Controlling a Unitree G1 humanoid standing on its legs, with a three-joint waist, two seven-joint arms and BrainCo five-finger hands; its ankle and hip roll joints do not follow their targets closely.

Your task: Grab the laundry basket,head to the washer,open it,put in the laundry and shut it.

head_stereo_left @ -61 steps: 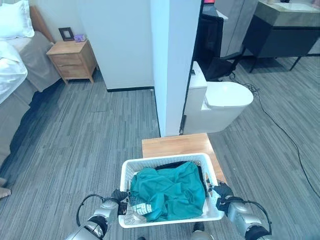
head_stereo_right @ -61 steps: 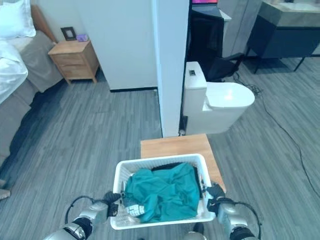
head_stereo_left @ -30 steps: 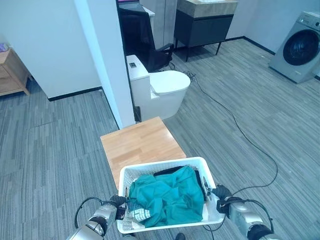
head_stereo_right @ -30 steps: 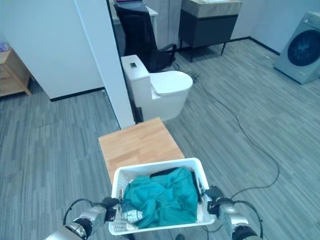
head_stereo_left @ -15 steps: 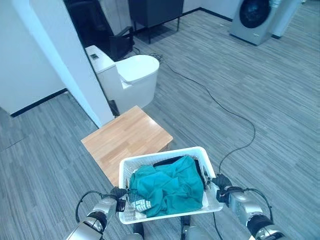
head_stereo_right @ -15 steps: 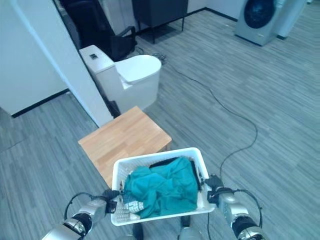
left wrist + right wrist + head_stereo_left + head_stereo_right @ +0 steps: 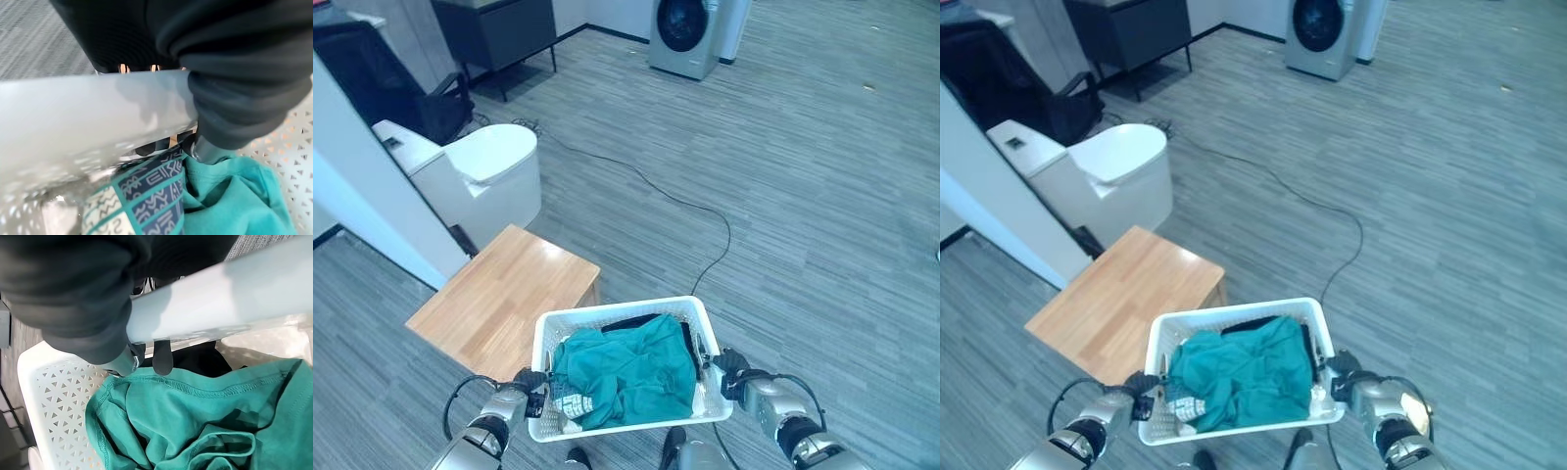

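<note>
While the white perforated plastic laundry basket (image 7: 625, 423) hangs clear of the grey striped floor (image 7: 822, 196), the left hand (image 7: 527, 382) sits at its left rim, fingers curled over the smooth edge; the left wrist view shows a finger hooked inside the wall, next to a blue-and-white patterned cloth (image 7: 142, 203). Behind the basket's left side stands a low wooden table (image 7: 499, 299), flat-topped, with a white toilet (image 7: 475, 171) beyond it. The basket is rectangular with rounded corners, its long axis running left to right between the hands, open side up. It holds a crumpled teal garment (image 7: 626, 367) with stitched hems, over a dark item (image 7: 641, 321) at the far wall. The right hand (image 7: 732, 370) clamps the right rim, a dark fingertip (image 7: 162, 357) inside the wall. Far ahead stands a grey washer (image 7: 683, 34), round door shut.
</note>
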